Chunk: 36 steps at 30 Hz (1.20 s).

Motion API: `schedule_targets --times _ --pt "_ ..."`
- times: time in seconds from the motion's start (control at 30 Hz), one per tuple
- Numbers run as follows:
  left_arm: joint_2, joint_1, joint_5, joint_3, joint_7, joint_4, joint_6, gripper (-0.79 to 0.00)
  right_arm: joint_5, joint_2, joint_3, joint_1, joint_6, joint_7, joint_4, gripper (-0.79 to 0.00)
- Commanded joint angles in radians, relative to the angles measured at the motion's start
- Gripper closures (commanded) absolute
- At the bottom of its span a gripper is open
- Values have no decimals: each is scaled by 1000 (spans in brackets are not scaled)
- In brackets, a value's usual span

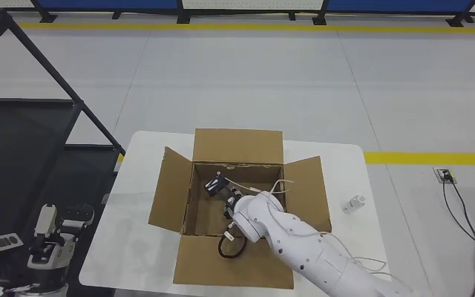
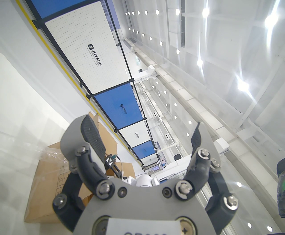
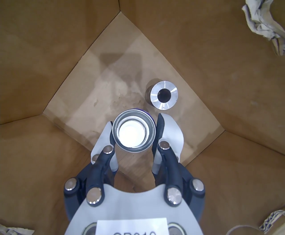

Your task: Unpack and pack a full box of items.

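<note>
You've got a dark logo on the white pegboard panel [image 2: 95, 55], a smaller one on the blue panel [image 2: 123, 109]; print on the cardboard box [image 2: 44, 178] is too small to read.

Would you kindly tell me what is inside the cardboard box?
A can in the right gripper and a bored metal cylinder beside it. The box floor under the can is hidden.

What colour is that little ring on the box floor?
That metal sleeve is shiny silver, clearest in the right wrist view.
</note>
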Motion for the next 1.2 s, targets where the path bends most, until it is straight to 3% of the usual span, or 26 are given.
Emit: schedule_targets --times 0.0,0.23,0.47,0.67,0.87,1.0,1.17 --pt "0 0 0 0 0 0 0 -785 -16 7 21 -14 0 12 -24 -345" --pt "0 0 0 0 0 0 0 -785 -48 43 126 -76 -37 56 -142 -379" --pt "0 0 0 0 0 0 0 -785 -22 98 298 -172 -163 152 -311 -400" --pt "0 0 0 0 0 0 0 -785 -22 136 458 -265 -209 152 -479 -566" --pt "0 0 0 0 0 0 0 -785 -6 195 812 -485 -281 110 -786 -782" --pt "0 0 0 0 0 0 0 -785 39 221 1070 -618 -342 53 -861 -785" --pt "0 0 0 0 0 0 0 -785 100 242 1294 -698 -423 -8 -772 -785"
